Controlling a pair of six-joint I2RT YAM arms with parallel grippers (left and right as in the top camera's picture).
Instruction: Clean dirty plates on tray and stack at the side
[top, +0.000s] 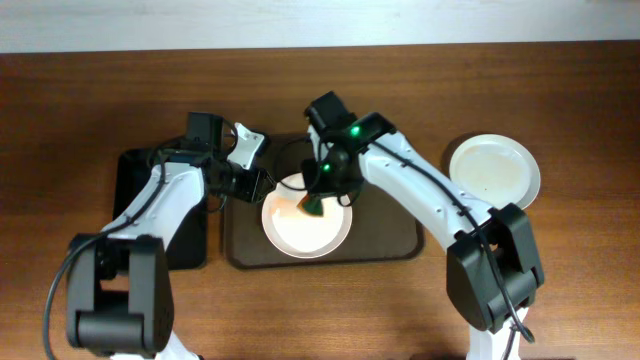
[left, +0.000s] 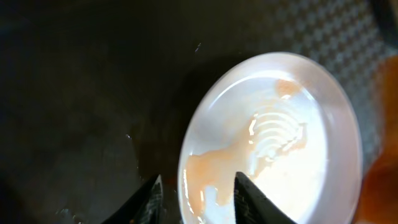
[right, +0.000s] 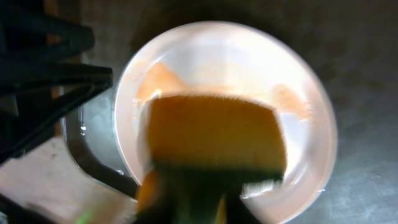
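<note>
**Overhead view with both wrist views.** A large dark brown rounded-rectangle tray with a raised rim (top: 390, 240) lies at the middle of the wooden tabletop (top: 560, 300). A smaller narrow black tray (top: 188, 240) lies just beside its left side.

On the brown tray, left of its centre, rests a round white shallow plate smeared with orange-red sauce (top: 300, 235). The left wrist view shows the streaks spread across the floor of this smeared plate (left: 280, 143). A second round white shallow plate, plain white (top: 493, 170), sits directly on the tabletop, off the brown tray, toward the right edge.

The left tool (left: 199, 196) is at the smeared plate's left rim. Its fingers (left: 152, 199) stand spread, with the rim between them and a dark gap beside one finger.

The right tool (top: 322, 185) hangs over the far part of the smeared plate. Beneath it, over the plate's floor, is a yellow sponge backed by a dark green scouring layer (right: 214, 134). The right tool's fingers pinch the sponge.
</note>
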